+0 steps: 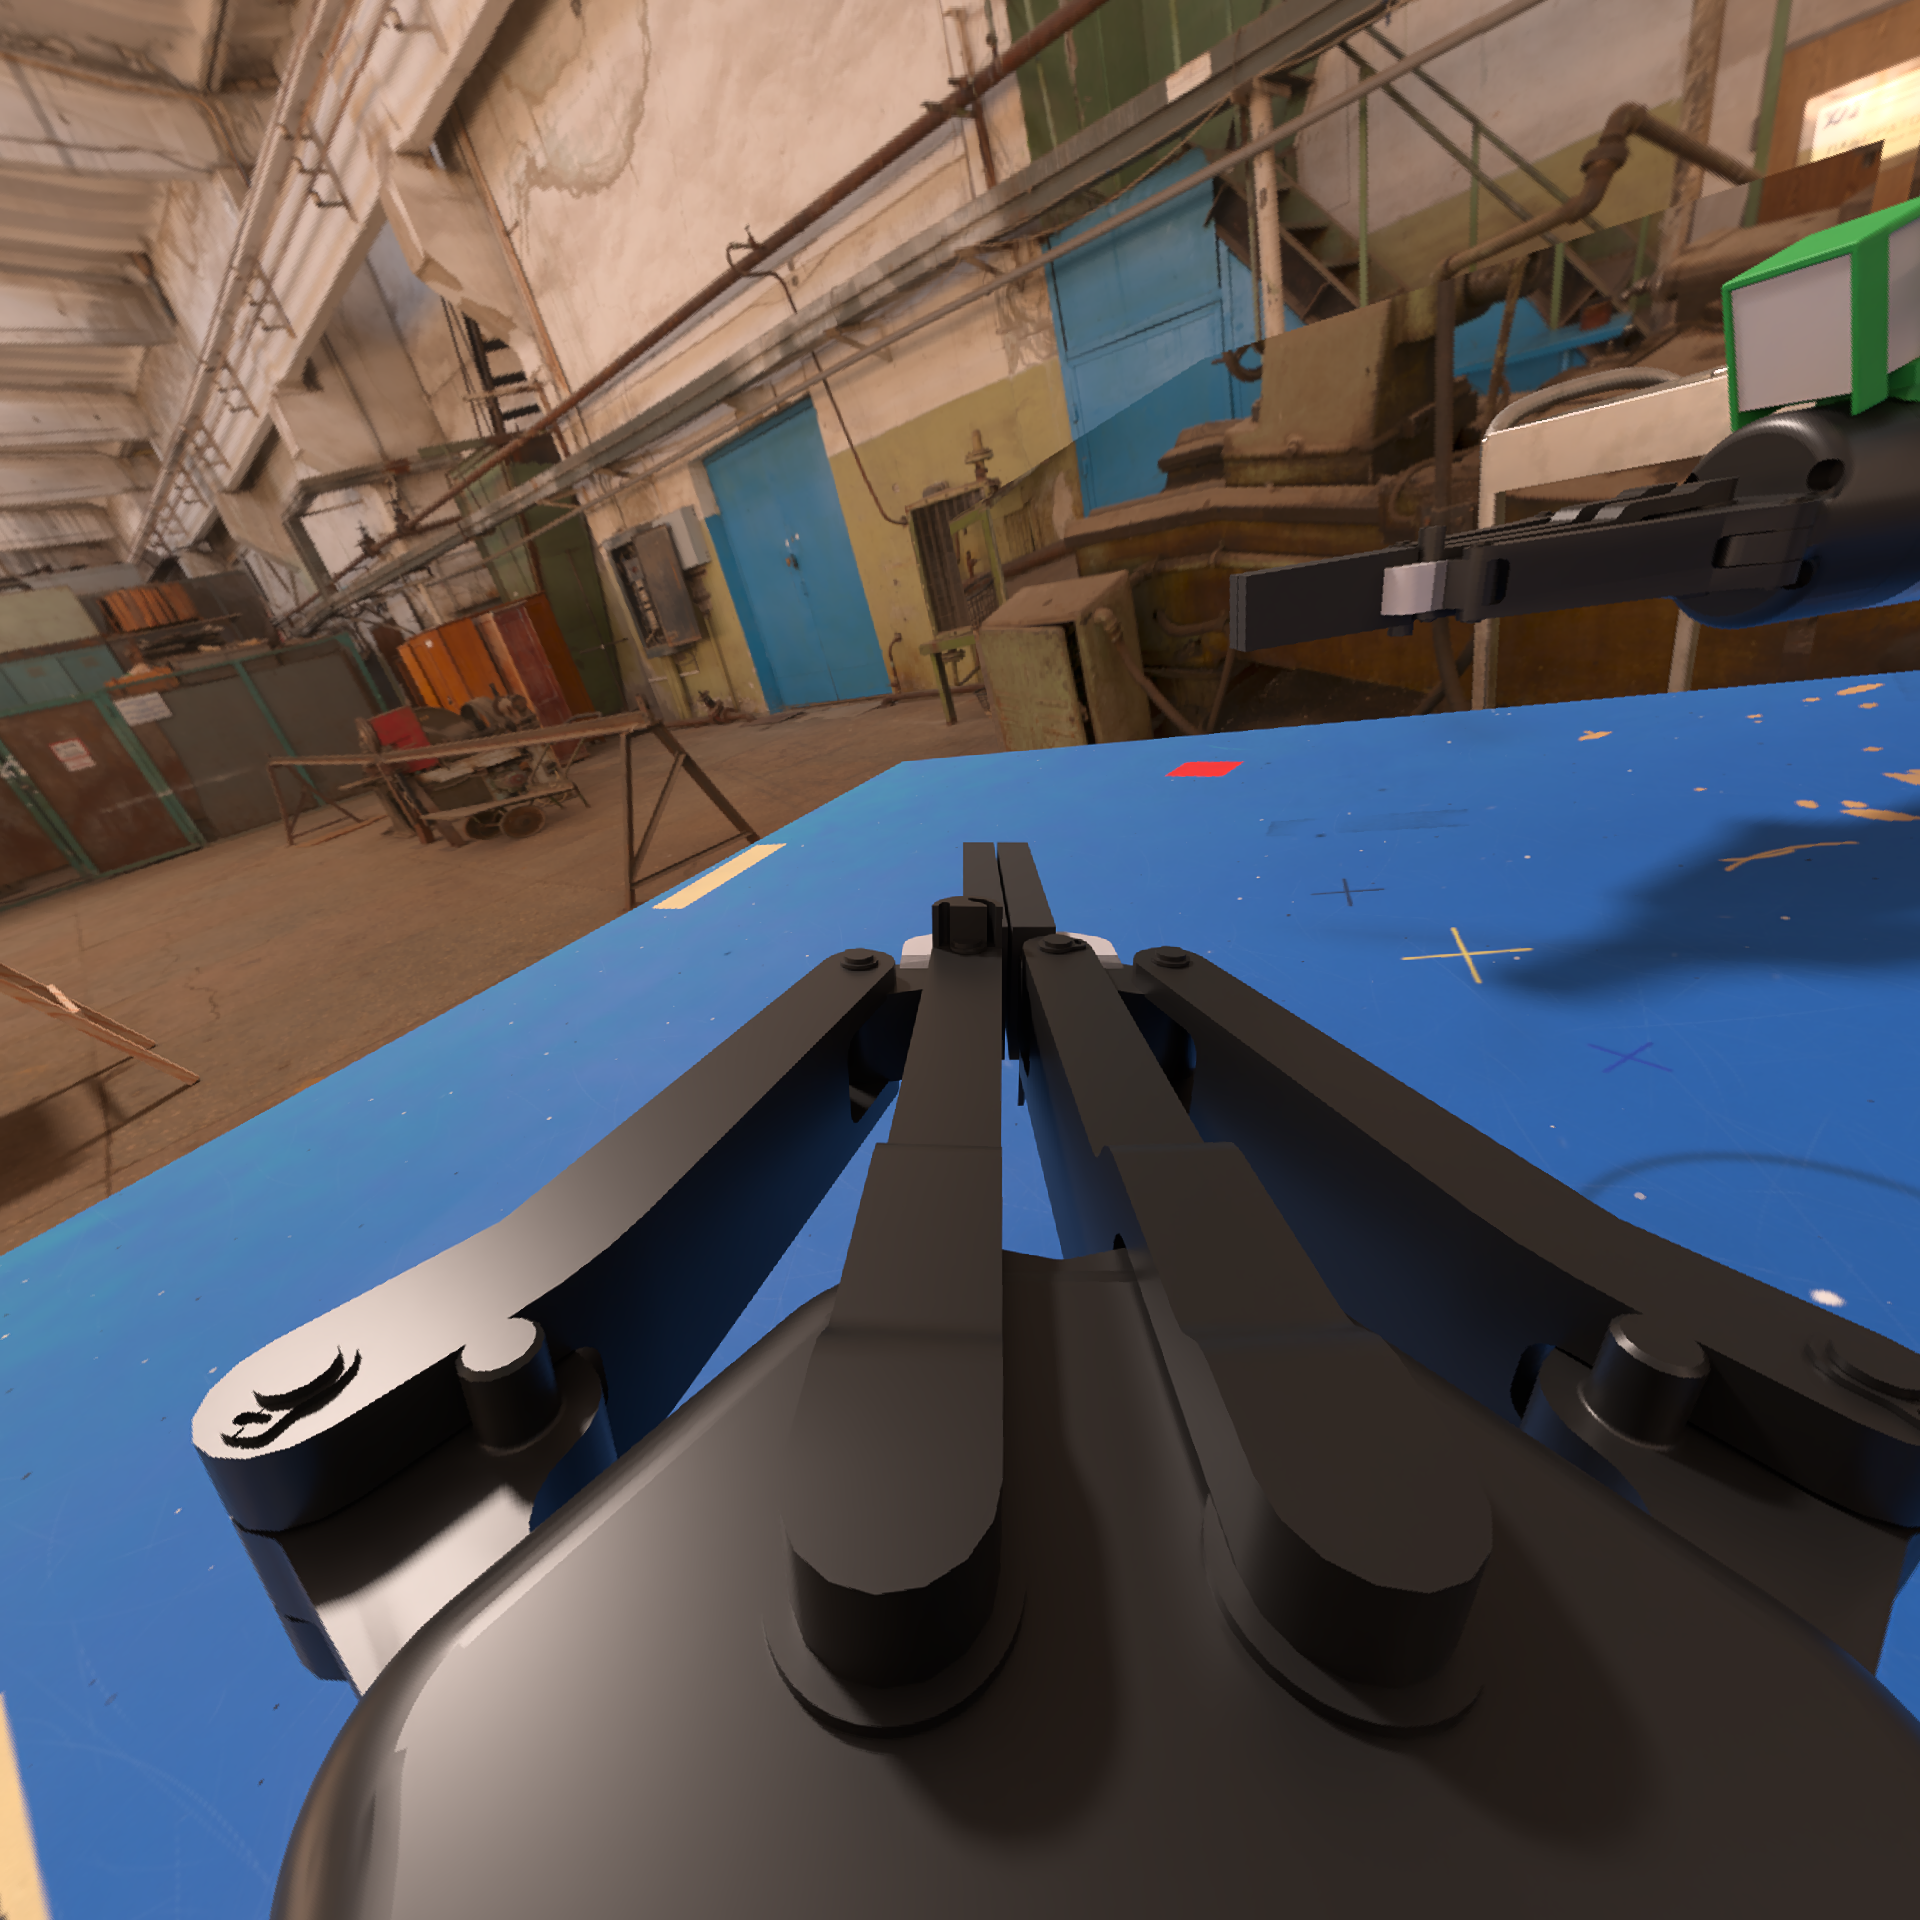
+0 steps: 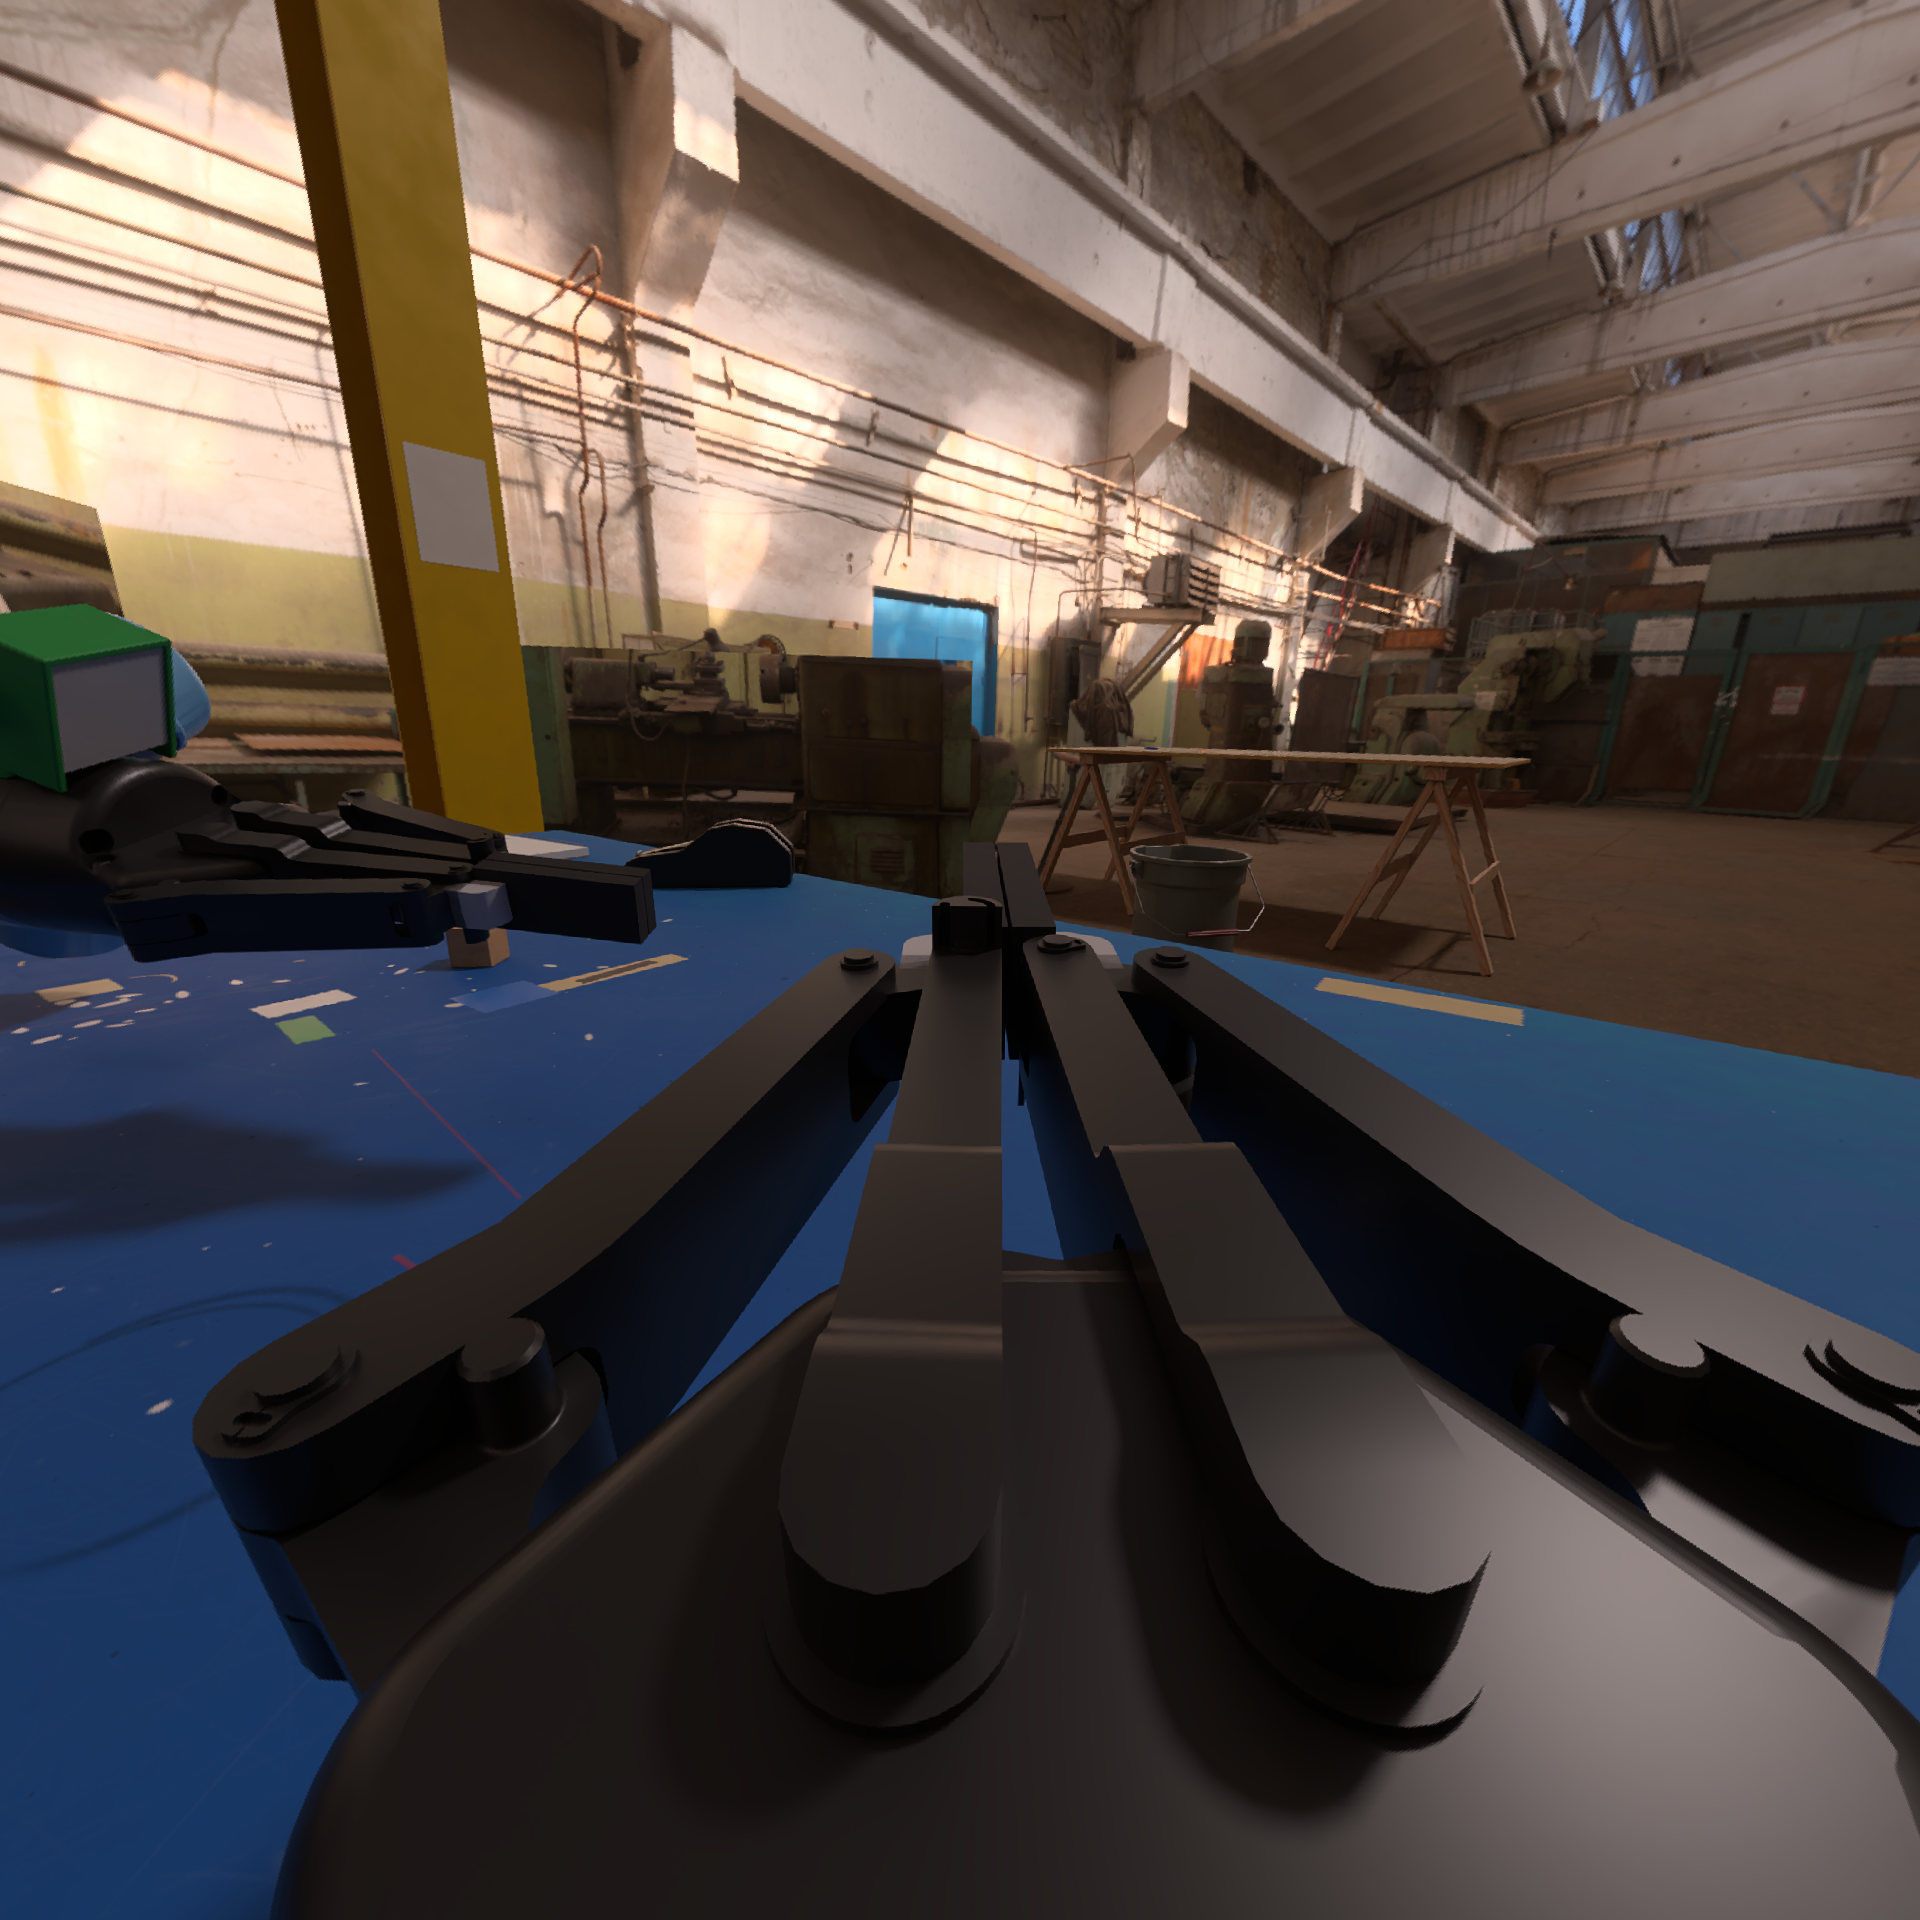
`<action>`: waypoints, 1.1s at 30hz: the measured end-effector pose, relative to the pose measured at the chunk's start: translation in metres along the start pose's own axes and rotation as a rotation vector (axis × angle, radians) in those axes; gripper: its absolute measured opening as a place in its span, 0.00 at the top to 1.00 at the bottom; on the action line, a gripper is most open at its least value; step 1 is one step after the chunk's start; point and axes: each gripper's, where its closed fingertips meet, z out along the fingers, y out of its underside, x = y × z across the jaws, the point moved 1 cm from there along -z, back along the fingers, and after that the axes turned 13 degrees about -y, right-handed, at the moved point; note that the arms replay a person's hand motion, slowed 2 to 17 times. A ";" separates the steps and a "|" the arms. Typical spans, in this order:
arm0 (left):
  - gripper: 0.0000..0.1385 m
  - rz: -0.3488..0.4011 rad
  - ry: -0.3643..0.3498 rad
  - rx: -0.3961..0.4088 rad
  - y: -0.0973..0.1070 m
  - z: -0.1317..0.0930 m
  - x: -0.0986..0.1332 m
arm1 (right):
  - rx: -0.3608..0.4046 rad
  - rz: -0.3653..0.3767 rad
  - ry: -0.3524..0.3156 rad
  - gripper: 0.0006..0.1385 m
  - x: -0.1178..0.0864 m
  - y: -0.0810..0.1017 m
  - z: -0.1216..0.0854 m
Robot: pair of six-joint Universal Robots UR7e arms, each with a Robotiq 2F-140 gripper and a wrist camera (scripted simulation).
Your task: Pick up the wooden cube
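Observation:
The wooden cube (image 2: 480, 948) is small and tan and sits on the blue table (image 2: 312, 1351) at the far left of the right wrist view. The left gripper's fingers partly hide its top. My left gripper (image 1: 997, 862) is shut and empty, held low over the table; it also shows in the right wrist view (image 2: 644, 906), shut, just above the cube in the picture. I cannot tell whether it is over the cube or nearer than it. The cube does not show in the left wrist view. My right gripper (image 2: 1001, 862) is shut and empty; it also shows in the left wrist view (image 1: 1242, 613).
A yellow post (image 2: 405, 416) stands at the table's far side, with a dark blue rounded object (image 2: 717, 857) beside it. Flat coloured patches lie on the table: red (image 1: 1203, 769), tan (image 1: 717, 875), green (image 2: 307, 1030). The table edge (image 2: 1558, 1039) is near the right gripper.

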 end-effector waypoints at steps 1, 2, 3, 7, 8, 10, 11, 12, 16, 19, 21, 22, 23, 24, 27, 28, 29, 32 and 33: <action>0.99 0.000 0.000 0.001 0.000 0.000 0.000 | 0.000 -0.001 0.000 1.00 0.000 0.000 0.000; 0.99 0.000 -0.001 0.001 0.000 0.000 0.000 | 0.000 -0.002 0.000 1.00 0.000 0.000 0.000; 0.99 -0.001 -0.001 0.002 0.000 0.000 0.000 | 0.001 -0.003 0.000 1.00 0.000 0.000 0.000; 0.99 -0.002 -0.003 0.005 -0.001 0.000 -0.001 | 0.002 -0.008 0.001 1.00 -0.001 -0.001 0.000; 0.99 -0.002 -0.003 0.006 -0.001 0.000 -0.001 | 0.002 -0.009 0.001 1.00 -0.001 -0.001 0.000; 0.99 -0.003 -0.004 0.007 -0.001 0.000 -0.001 | 0.002 -0.011 0.002 1.00 -0.001 -0.001 0.001; 0.99 -0.003 -0.005 0.008 -0.001 0.000 -0.001 | 0.003 -0.012 0.002 1.00 -0.001 -0.001 0.001; 0.99 -0.004 -0.005 0.009 -0.001 0.000 -0.001 | 0.003 -0.013 0.002 1.00 -0.001 -0.001 0.001; 0.99 -0.005 -0.007 0.012 -0.002 -0.001 -0.002 | 0.004 -0.018 0.003 1.00 -0.002 -0.002 0.001; 0.99 -0.006 -0.008 0.014 -0.002 -0.001 -0.002 | 0.004 -0.021 0.004 1.00 -0.002 -0.002 0.001; 0.99 -0.007 -0.009 0.015 -0.002 -0.001 -0.003 | 0.005 -0.022 0.004 1.00 -0.002 -0.002 0.001; 0.99 -0.008 -0.009 0.015 -0.002 -0.001 -0.003 | 0.005 -0.023 0.004 1.00 -0.002 -0.002 0.001; 0.99 -0.008 -0.010 0.016 -0.002 -0.001 -0.003 | 0.005 -0.024 0.005 1.00 -0.002 -0.002 0.001; 0.99 -0.009 -0.010 0.017 -0.002 -0.001 -0.003 | 0.005 -0.025 0.005 1.00 -0.002 -0.003 0.001; 0.99 -0.010 -0.011 0.018 -0.003 -0.001 -0.003 | 0.006 -0.028 0.005 1.00 -0.003 -0.003 0.001; 0.99 -0.011 -0.012 0.019 -0.003 -0.001 -0.003 | 0.006 -0.028 0.005 1.00 -0.003 -0.003 0.001; 0.99 -0.011 -0.012 0.020 -0.003 -0.001 -0.003 | 0.006 -0.029 0.006 1.00 -0.003 -0.003 0.001; 0.99 -0.013 -0.013 0.021 -0.003 -0.001 -0.004 | 0.007 -0.032 0.006 1.00 -0.003 -0.003 0.002; 0.99 -0.013 -0.014 0.022 -0.003 -0.001 -0.004 | 0.007 -0.033 0.006 1.00 -0.003 -0.003 0.002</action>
